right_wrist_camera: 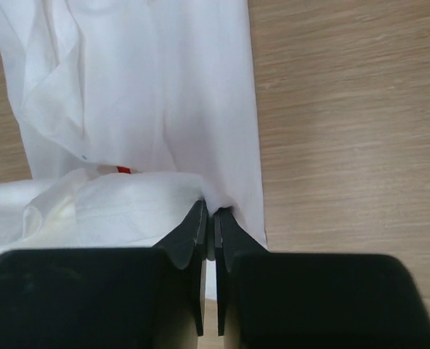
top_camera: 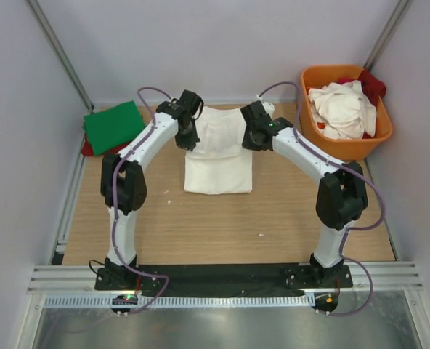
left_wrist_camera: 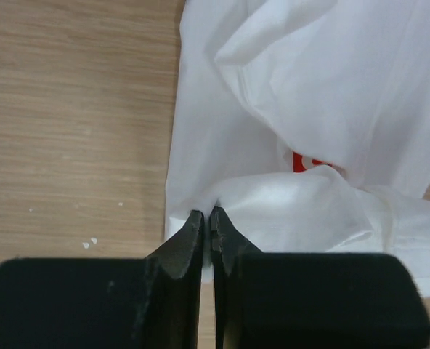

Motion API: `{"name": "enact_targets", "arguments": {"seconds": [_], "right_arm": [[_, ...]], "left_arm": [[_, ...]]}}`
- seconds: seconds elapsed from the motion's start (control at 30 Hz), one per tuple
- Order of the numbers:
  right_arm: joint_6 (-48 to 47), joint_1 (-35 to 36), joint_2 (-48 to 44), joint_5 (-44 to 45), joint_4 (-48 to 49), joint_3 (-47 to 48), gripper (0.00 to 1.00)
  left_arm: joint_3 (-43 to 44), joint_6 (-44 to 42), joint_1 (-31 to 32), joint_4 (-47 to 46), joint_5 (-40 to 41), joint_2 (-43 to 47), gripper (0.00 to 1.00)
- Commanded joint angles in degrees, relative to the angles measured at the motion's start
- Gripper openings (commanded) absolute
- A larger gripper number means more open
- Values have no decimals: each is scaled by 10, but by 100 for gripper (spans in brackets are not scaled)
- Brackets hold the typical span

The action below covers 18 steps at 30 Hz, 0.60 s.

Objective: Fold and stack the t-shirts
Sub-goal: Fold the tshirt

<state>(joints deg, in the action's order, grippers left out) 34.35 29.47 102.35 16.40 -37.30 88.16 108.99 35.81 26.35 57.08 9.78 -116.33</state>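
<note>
A white t-shirt [top_camera: 218, 156] lies partly folded in the middle of the table, its far part lifted. A sliver of its red print shows in the left wrist view [left_wrist_camera: 306, 161] and in the right wrist view [right_wrist_camera: 123, 170]. My left gripper [top_camera: 189, 138] is shut on the shirt's far left edge [left_wrist_camera: 200, 138]. My right gripper [top_camera: 256, 138] is shut on its far right edge [right_wrist_camera: 171, 94]. A folded green t-shirt [top_camera: 113, 125] lies at the far left on a red one [top_camera: 88, 148]. White shirts [top_camera: 343, 109] and a red shirt [top_camera: 371, 83] fill the tub.
The orange plastic tub [top_camera: 346, 147] stands at the far right corner. Grey walls close the table's left, right and far sides. The wooden tabletop [top_camera: 215, 225] runs from the shirt to the arm bases.
</note>
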Motion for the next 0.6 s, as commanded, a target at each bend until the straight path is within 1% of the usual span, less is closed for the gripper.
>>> {"name": "enact_targets", "arguments": {"seconds": [0.0, 0.03, 0.07, 0.1, 0.13, 0.17, 0.2, 0.23, 0.27, 0.3, 0.33, 0.37, 0.4, 0.43, 0.47, 0.5, 0.53, 0.57], "right_arm": [[-26, -26, 52, -22, 17, 59, 12], [-26, -34, 90, -24, 14, 95, 41], [-31, -55, 115, -28, 4, 118, 60], [-28, -63, 139, -15, -14, 148, 74], [-29, -71, 185, -9, -32, 219, 81], [-40, -78, 202, -11, -56, 254, 87], [-43, -86, 217, -9, -72, 290, 88], [-46, -89, 235, 2, -111, 353, 89], [-53, -90, 234, 7, -123, 376, 89], [-53, -90, 224, 12, -126, 380, 89], [-54, -90, 209, 13, -117, 364, 89], [-53, -90, 163, 13, -106, 339, 89], [-49, -90, 137, 8, -91, 270, 89], [-46, -91, 110, 2, -59, 230, 89], [-41, -89, 49, -16, -43, 187, 89], [-35, -89, 21, -30, -26, 102, 89], [-31, -87, -12, -43, 10, 58, 89], [-28, -86, -40, -62, 27, 14, 89]], "left_arm": [[77, -31, -26, 35, -25, -63, 8], [128, -35, -38, 37, -38, -85, 21], [161, -44, -45, 45, -53, -138, 60], [203, -48, -53, 59, -71, -166, 72], [306, -47, -66, 84, -75, -196, 79], [368, -43, -73, 114, -78, -230, 90], [423, -37, -79, 159, -86, -272, 94], [478, -36, -88, 164, -94, -276, 100], [468, -35, -92, 156, -109, -247, 100], [395, -40, -93, 113, -108, -212, 100], [345, -42, -92, 81, -107, -176, 100], [297, -42, -93, 55, -103, -144, 100], [217, -42, -92, 38, -103, -79, 100], [185, -43, -93, 18, -104, -55, 100], [154, -43, -92, 17, -104, -26, 100], [87, -43, -92, 14, -106, -1, 100], [44, -41, -92, -11, -107, 57, 99], [-3, -37, -92, -33, -112, 87, 99]]}}
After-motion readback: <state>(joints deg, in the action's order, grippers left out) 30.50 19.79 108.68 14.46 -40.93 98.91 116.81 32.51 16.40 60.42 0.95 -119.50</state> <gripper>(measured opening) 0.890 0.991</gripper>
